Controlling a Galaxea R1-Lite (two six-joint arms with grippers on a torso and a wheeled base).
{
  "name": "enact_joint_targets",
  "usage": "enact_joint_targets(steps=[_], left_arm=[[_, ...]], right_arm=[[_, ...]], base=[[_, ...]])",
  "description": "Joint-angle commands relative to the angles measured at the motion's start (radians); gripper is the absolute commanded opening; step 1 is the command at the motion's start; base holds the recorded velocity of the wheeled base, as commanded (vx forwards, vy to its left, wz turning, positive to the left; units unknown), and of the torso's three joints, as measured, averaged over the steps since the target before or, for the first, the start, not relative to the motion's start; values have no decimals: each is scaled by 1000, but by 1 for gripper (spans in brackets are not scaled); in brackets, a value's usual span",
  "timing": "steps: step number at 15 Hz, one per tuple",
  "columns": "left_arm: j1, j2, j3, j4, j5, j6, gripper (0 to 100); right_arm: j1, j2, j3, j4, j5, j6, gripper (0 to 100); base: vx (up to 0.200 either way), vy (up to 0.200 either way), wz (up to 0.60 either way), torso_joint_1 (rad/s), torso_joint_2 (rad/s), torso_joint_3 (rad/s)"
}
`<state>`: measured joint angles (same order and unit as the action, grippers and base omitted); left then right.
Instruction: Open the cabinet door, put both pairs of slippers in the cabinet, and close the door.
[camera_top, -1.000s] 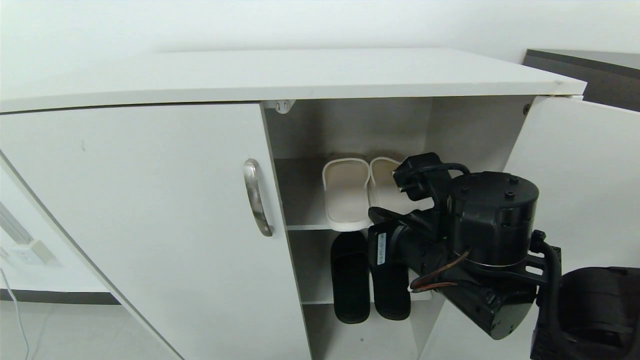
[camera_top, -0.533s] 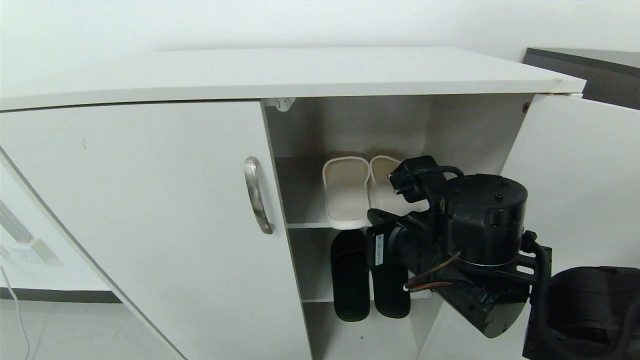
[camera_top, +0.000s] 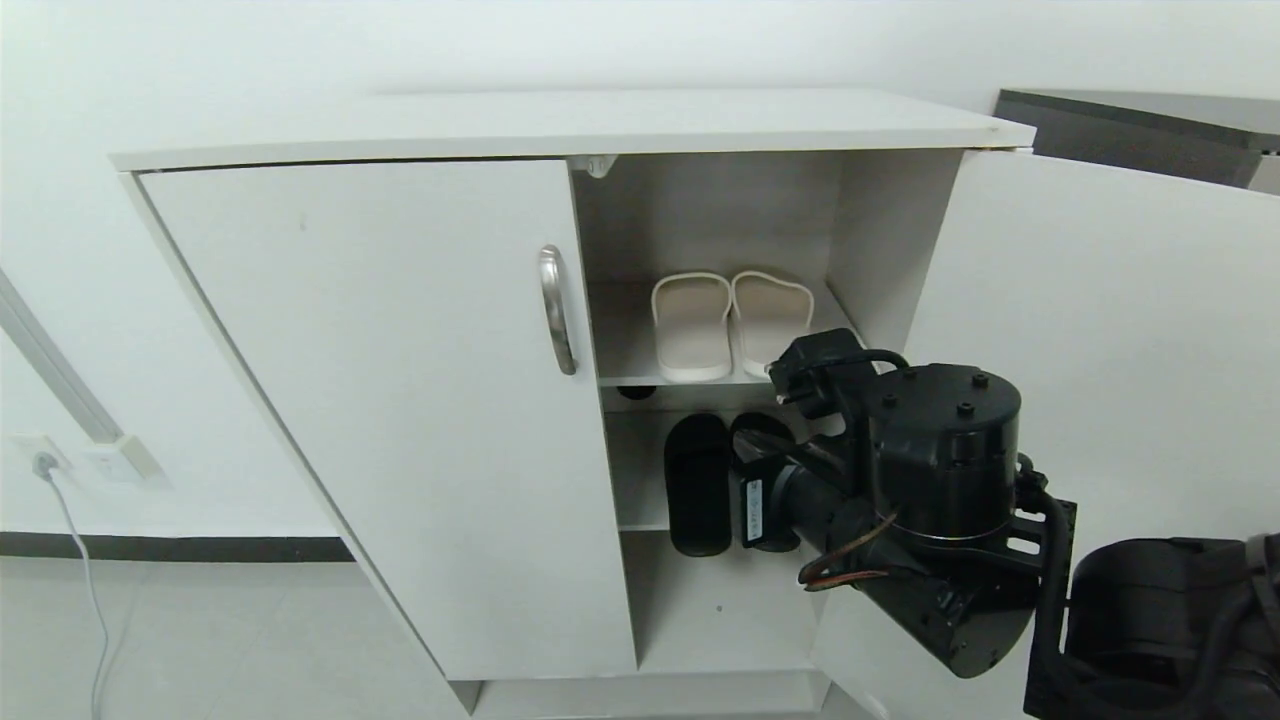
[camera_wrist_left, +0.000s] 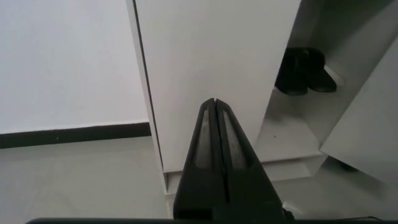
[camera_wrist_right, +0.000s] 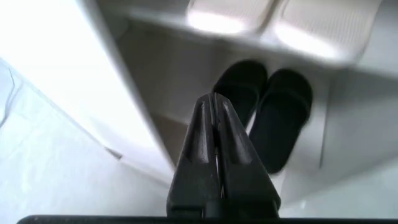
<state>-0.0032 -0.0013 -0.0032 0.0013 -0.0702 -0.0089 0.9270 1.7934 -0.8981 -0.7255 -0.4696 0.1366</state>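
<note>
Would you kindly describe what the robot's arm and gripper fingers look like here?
The right arm is black, with a round, screw-topped joint housing, a white label and reddish-brown cables. The left gripper and right gripper each have two black, tapering fingers.

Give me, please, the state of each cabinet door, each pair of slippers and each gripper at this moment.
Right cabinet door: open, swung wide.
Left cabinet door: shut.
White slippers: inside, side by side on the upper shelf.
Black slippers: inside, side by side on the lower shelf.
Left gripper: shut, empty.
Right gripper: shut, empty, in front of the black slippers.
</note>
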Motion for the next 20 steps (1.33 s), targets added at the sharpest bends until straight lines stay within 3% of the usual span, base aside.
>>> enact_joint_targets(steps=[1,9,20], left_arm=[[0,1,0,0,0,0,0],[0,1,0,0,0,0,0],[0,1,0,0,0,6,0]], right_arm=[[0,7,2,0,2,1,0],[-33,21,38,-2,5,0,0],[-37,63,74,-18,14,-6,0]], base=[[-200,0,0,2,2,2],[-200,0,0,1,1,2],[0,0,0,0,0,0]])
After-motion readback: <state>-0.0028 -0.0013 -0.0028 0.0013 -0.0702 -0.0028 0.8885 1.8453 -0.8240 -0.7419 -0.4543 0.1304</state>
